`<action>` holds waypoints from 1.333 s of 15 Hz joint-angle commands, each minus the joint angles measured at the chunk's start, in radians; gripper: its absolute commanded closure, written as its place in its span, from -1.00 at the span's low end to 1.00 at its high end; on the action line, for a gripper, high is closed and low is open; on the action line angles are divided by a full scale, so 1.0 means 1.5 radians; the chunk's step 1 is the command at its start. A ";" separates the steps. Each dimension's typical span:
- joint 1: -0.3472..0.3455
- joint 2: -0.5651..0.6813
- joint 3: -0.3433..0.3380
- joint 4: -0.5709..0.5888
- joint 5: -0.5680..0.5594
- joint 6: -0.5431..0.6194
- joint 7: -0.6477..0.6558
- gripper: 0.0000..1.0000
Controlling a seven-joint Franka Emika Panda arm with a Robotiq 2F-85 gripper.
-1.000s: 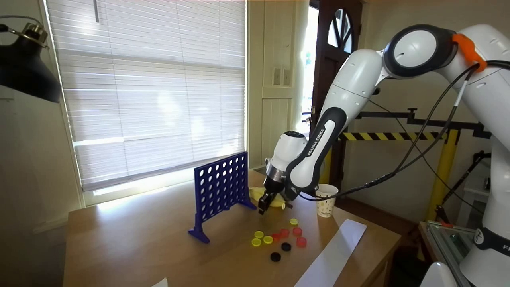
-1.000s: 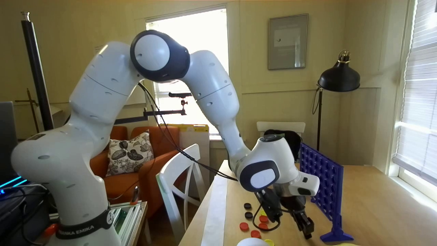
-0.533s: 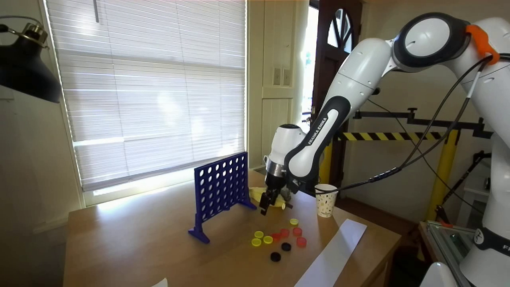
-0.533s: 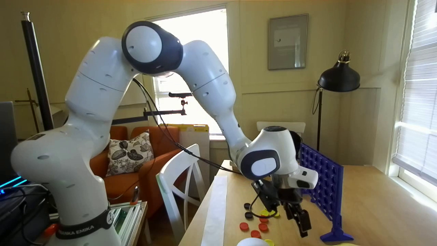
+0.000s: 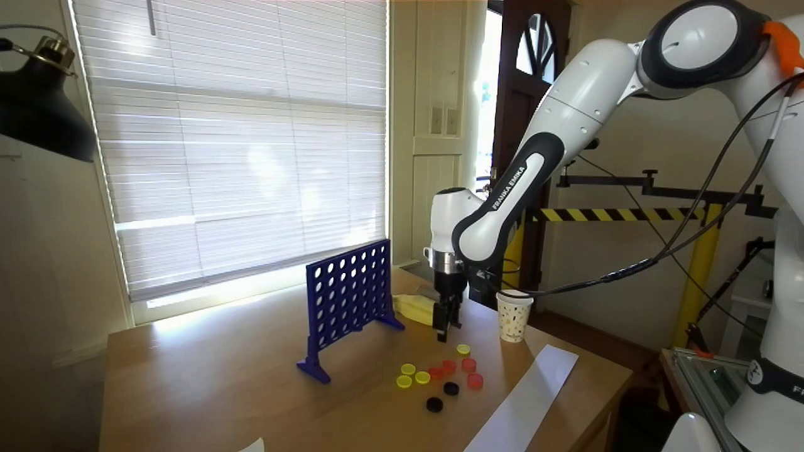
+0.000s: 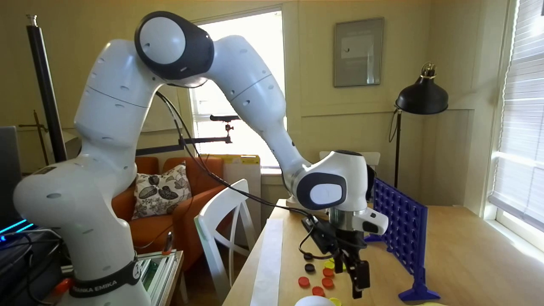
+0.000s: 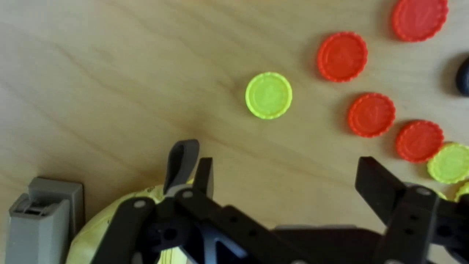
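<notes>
My gripper [image 7: 285,161] stands wide open with nothing between its fingers, pointing down above the table. Ahead of it in the wrist view lies a yellow disc [image 7: 269,95], flat and apart from the fingers. Red discs [image 7: 342,57] are scattered to its right, with a black disc [image 7: 464,77] cut off at the edge. A yellow bag-like thing [image 7: 110,216] with a dark grey loop [image 7: 182,161] is partly hidden behind the left finger. In an exterior view the gripper [image 5: 447,329] hangs between this yellow thing [image 5: 414,309] and the loose discs. The upright blue grid rack [image 5: 349,295] stands beside them.
A patterned paper cup [image 5: 514,317] stands close to the gripper on the table [image 5: 207,376]. A white paper strip [image 5: 527,398] lies along the table's edge. A grey object [image 7: 40,227] sits at the wrist view's lower left. A white chair [image 6: 225,229] stands alongside.
My hand has swung from a slant to nearly straight down and moved away from the blue rack. Its jaws have opened, and the arm's elbow has risen. The discs and rack look unmoved.
</notes>
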 commanded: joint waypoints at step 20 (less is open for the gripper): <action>0.003 -0.003 -0.031 -0.023 -0.006 -0.064 -0.035 -0.20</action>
